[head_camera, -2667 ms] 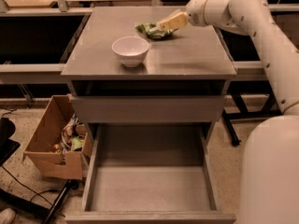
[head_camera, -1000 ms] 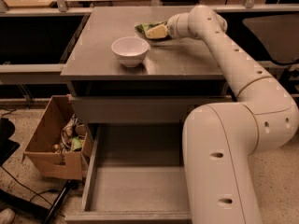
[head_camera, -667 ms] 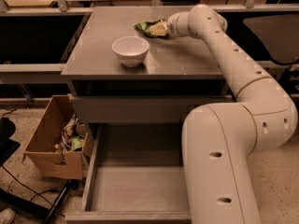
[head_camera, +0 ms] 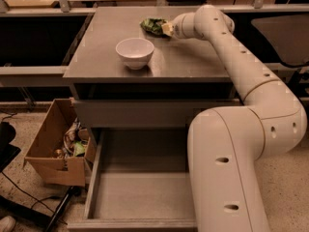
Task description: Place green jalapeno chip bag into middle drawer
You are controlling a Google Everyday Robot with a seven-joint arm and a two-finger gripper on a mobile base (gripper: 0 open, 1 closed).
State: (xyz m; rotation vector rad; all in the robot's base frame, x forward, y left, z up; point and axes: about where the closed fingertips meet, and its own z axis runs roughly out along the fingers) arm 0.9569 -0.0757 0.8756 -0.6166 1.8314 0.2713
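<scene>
The green jalapeno chip bag [head_camera: 151,25] lies crumpled on the grey cabinet top [head_camera: 188,57], at the far middle. My gripper [head_camera: 167,29] is at the bag's right edge and touches it, with the white arm reaching in from the right. The white bowl [head_camera: 135,52] stands in front of the bag and to its left, apart from it. The middle drawer [head_camera: 120,197] is pulled out below, a wide grey tray with nothing in it. My arm's big elbow section covers its right part.
A shut drawer front [head_camera: 145,112] sits just under the cabinet top. A cardboard box [head_camera: 55,149] with odds and ends stands on the floor left of the open drawer. Black cables lie at the lower left. Tables and rails run along the back.
The arm has swung so that its elbow now fills the right foreground. The gripper has come down to the bag, which has shifted slightly left and away.
</scene>
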